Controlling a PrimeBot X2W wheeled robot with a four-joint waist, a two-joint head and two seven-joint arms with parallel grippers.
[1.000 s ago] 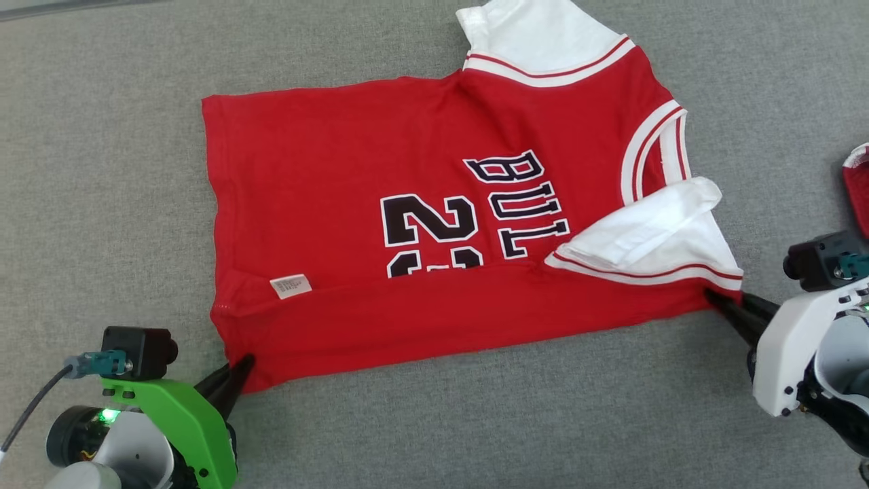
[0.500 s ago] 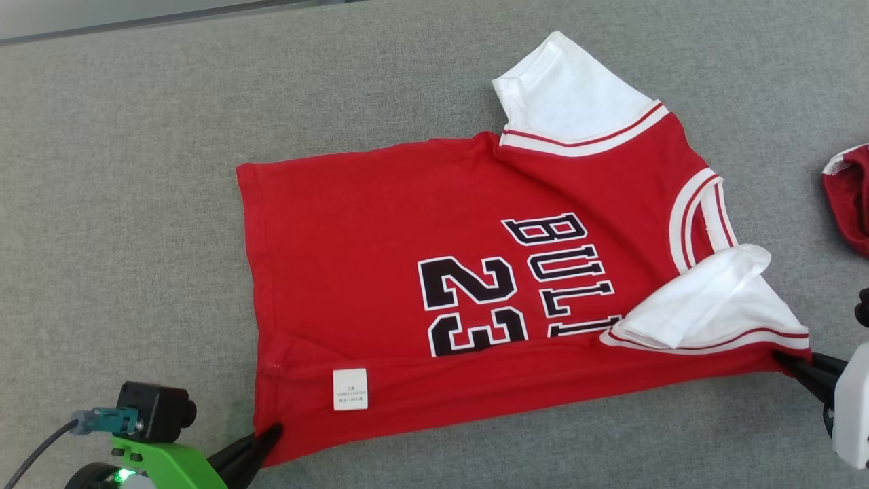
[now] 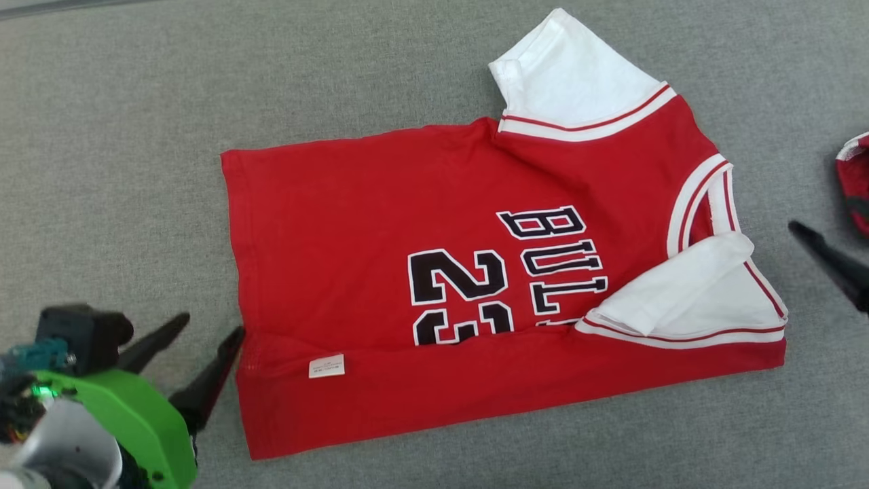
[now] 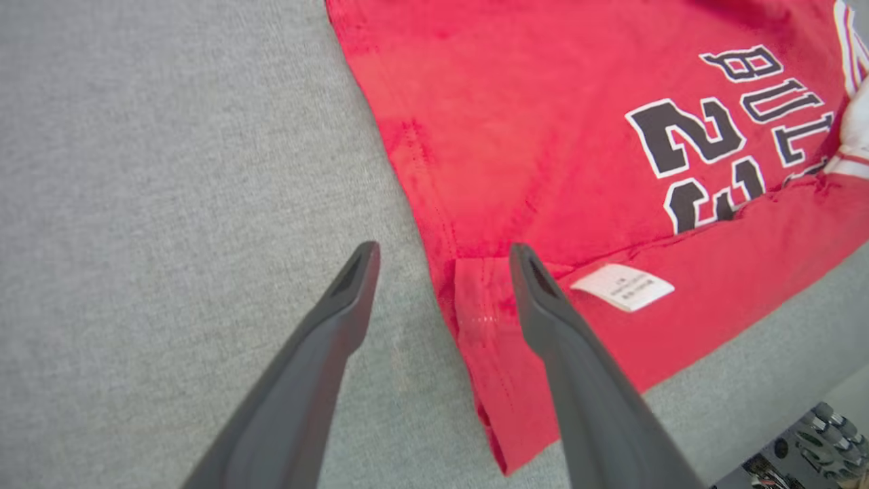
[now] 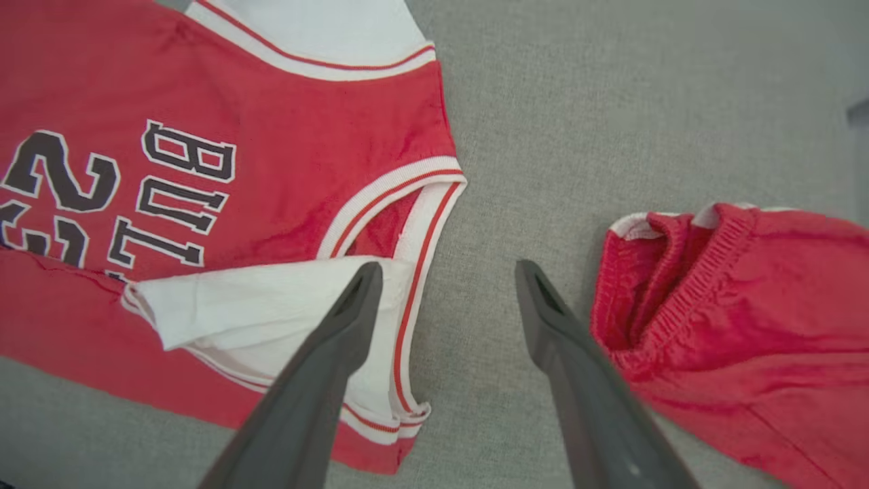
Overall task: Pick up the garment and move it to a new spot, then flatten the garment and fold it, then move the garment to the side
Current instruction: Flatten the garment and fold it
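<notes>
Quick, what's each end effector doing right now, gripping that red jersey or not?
Left end effector: open, holding nothing.
Right end effector: open, holding nothing.

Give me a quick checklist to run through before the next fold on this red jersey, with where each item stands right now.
1. Left gripper open, nothing pinched: ok.
2. Right gripper open, nothing pinched: ok.
3. Near edge of the jersey folded over, strip lying flat, label showing: ok.
4. Sleeves tucked in: not ok. The far sleeve sticks out, and the near sleeve lies bunched on the chest.
5. Shorts lying apart from the jersey: ok.
6. Layers underneath smooth: cannot tell.
</notes>
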